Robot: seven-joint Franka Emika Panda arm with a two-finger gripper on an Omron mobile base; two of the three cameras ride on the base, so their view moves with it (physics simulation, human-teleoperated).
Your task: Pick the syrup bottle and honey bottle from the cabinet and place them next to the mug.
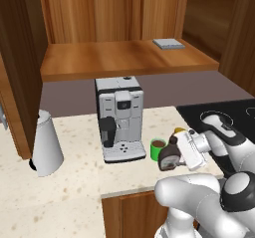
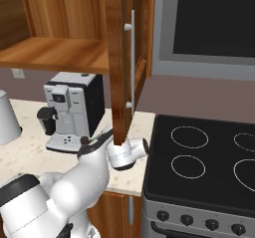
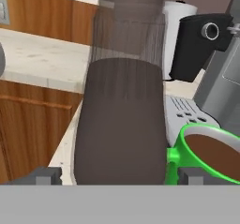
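Syrup bottle (image 3: 120, 120) stands between parted end effector (image 3: 120, 175) fingers, seemingly hiding mug (image 3: 206, 153) partly.

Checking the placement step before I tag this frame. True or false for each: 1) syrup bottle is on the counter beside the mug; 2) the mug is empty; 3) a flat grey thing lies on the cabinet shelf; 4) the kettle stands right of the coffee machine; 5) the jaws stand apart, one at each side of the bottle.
1) True: the syrup bottle stands on the counter just right of the mug.
2) False: the mug holds dark brown liquid.
3) True: a flat grey object lies on the cabinet shelf.
4) False: the kettle stands left of the coffee machine.
5) True: the gripper has its jaws apart, either side of the bottle.
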